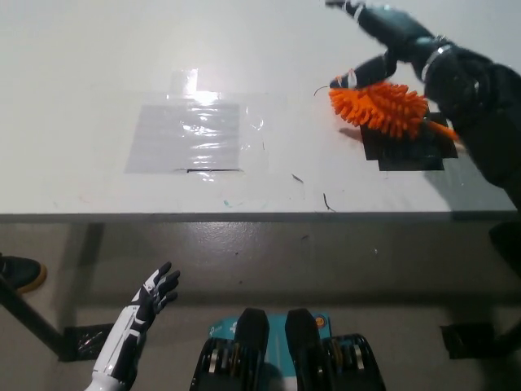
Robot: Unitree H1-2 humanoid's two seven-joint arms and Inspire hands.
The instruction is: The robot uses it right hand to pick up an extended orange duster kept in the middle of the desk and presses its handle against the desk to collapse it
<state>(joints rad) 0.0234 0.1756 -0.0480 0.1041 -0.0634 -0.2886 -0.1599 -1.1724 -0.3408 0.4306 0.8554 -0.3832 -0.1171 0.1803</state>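
In the head view, you are looking steeply down on a white desk (98, 65) with a grey floor below its front edge. At the upper right, your black right hand (383, 37) hovers above the desk with its fingers spread apart, holding nothing. Just below it, the orange duster (381, 106) lies flat on the desk, its bristly head pointing toward the middle and its thin handle trailing off to the right, partly hidden under your arm. The duster rests over a black patch (407, 151) marked on the desk surface. One fingertip sits close to the bristles, but you cannot tell if it touches them.

Judging from this, the duster looks short and lies released, so the collapsing press may already be done; only drawing the arm away seems left. The handle's length is too hidden to be sure.

Your white left hand (151, 297) rests at the lower left, below the desk edge, fingers spread and empty.

Elsewhere, a sheet of clear plastic (191, 130) is taped flat near the desk's centre, well apart from the duster. A dark shoe (18, 273) shows at the far left on the floor. Nothing blocks the right arm's path.
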